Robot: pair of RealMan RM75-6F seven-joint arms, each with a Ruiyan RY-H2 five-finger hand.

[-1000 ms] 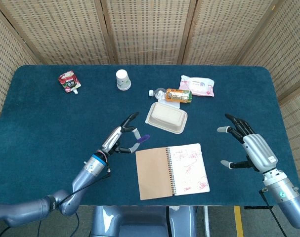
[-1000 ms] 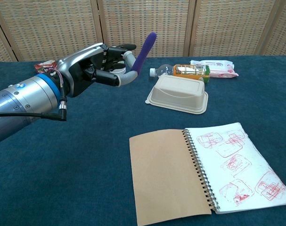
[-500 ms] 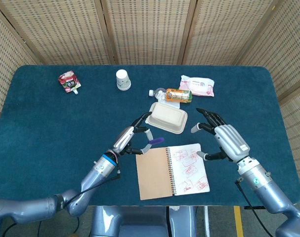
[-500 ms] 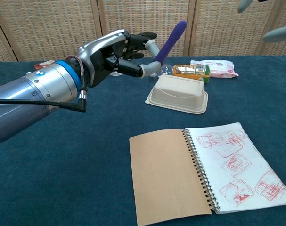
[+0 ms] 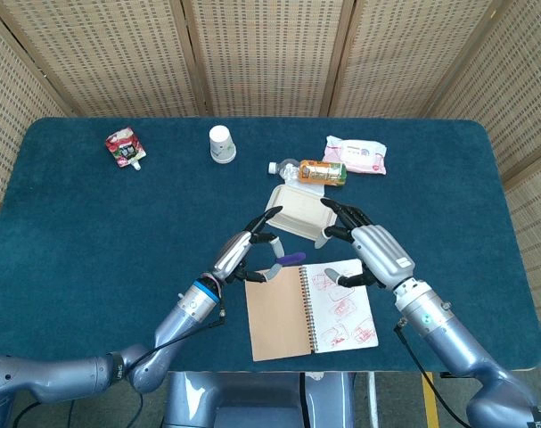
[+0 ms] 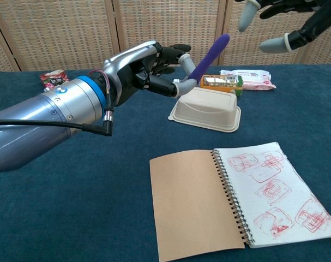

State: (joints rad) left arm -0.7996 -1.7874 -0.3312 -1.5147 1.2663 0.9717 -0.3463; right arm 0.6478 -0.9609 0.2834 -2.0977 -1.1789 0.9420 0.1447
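- Blue-cloth counter (image 5: 92,232), wicker screens behind.
- Left robot hand (image 5: 250,250) pinches a purple pen (image 6: 210,56); right robot hand (image 5: 374,251) spread wide, empty.
- Looks like a handover above the notebook (image 6: 239,196); next needs fingers closing on the pen.

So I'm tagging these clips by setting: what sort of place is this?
Probably a robot test room, not a home: a blue-covered table fenced by woven screens and strewn with unrelated props, such as a spiral notebook, a paper cup and a wipes pack.

Head view looks steeply down; chest view looks forward, low; both share the notebook (image 5: 310,309).
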